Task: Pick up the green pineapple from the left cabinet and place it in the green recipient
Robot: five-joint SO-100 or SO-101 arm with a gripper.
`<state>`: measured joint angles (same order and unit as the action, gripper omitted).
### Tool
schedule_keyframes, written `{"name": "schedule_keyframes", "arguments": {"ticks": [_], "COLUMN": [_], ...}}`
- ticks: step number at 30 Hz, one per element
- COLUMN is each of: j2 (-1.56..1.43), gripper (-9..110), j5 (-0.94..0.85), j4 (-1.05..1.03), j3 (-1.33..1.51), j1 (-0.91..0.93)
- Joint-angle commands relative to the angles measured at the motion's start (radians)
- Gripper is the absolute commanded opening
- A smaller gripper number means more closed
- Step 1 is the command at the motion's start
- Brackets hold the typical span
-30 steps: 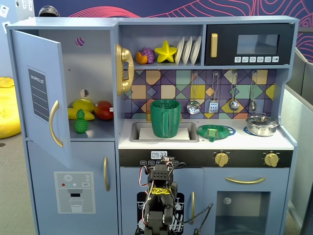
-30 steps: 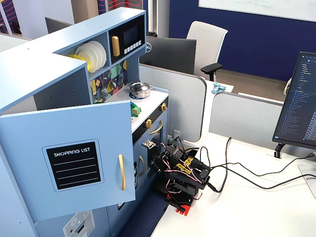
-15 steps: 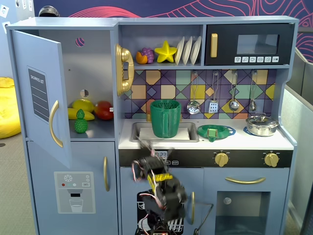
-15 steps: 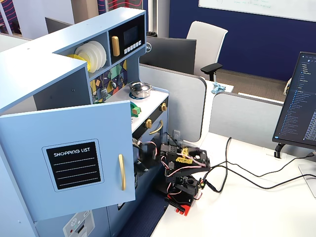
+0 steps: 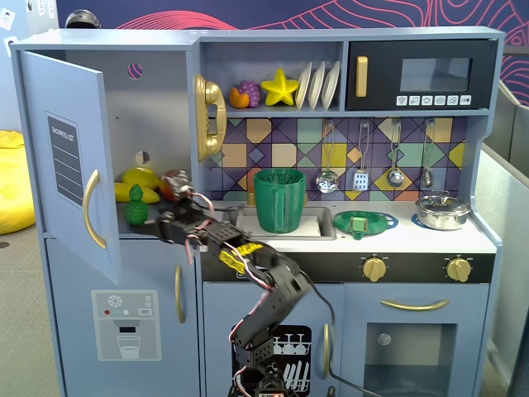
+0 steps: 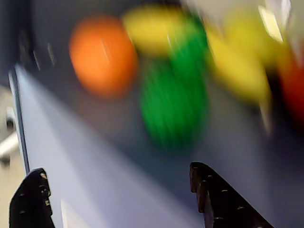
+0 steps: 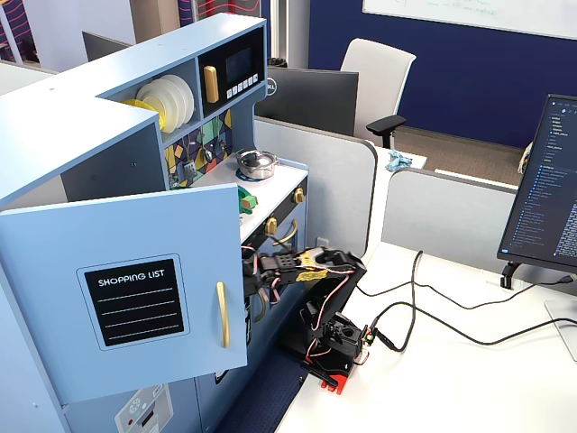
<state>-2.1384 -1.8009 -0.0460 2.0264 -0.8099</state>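
Observation:
The green pineapple (image 5: 136, 207) stands on the shelf of the left cabinet (image 5: 149, 116), whose door (image 5: 62, 157) is swung open. In the wrist view the pineapple (image 6: 173, 104) is a blurred green shape ahead of and above the jaws, apart from them. My gripper (image 5: 164, 225) reaches into the cabinet just right of the pineapple. In the wrist view the gripper (image 6: 115, 170) is open and empty, and both black fingers (image 6: 218, 199) show. The green recipient (image 5: 279, 200) stands in the sink. In the side fixed view the door (image 7: 135, 302) hides the fingertips.
Yellow bananas (image 5: 140, 178) and a red fruit (image 5: 172, 186) lie behind the pineapple. An orange fruit (image 6: 102, 54) shows in the wrist view. A flat green dish (image 5: 364, 222) and a metal pot (image 5: 442, 211) sit on the counter. The gold phone (image 5: 211, 116) hangs by the cabinet edge.

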Motion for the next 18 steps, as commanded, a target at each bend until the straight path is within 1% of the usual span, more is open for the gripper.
{"name": "schedule_keyframes", "arguments": {"ticks": [1, 7, 18], "j2": [0.115, 0.235, 0.307], "gripper": [32, 36, 37], "j5": [-0.028, -0.021, 0.031], "j4": [0.11, 0.181, 0.21], "j3": [-0.173, -0.239, -0.256], "j1": [-0.026, 0.014, 0.126]}}
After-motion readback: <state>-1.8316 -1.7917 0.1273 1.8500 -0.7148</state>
